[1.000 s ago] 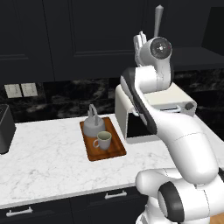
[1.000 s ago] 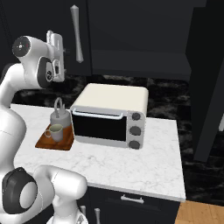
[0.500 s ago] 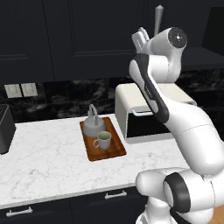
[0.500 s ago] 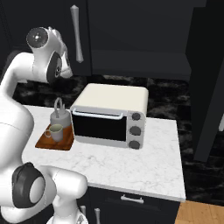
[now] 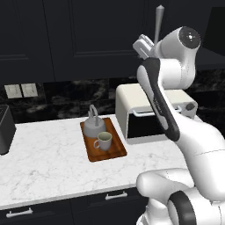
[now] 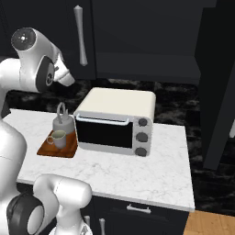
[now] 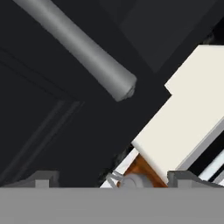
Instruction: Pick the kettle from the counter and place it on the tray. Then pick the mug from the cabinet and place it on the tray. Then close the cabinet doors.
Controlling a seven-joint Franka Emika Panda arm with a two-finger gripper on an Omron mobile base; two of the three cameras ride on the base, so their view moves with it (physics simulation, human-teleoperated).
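Claw (image 7: pixel 113 179) spread wide beside the upright silver bar handle (image 6: pixel 81 36); tray's (image 5: pixel 103 149) long axis front-to-back.

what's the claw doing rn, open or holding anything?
Claw: open, holding nothing, up by the silver bar handle of a cabinet door.

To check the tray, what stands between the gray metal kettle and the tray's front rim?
The pale ceramic mug, on the reddish-brown wooden tray before the kettle, seen in the left base view.
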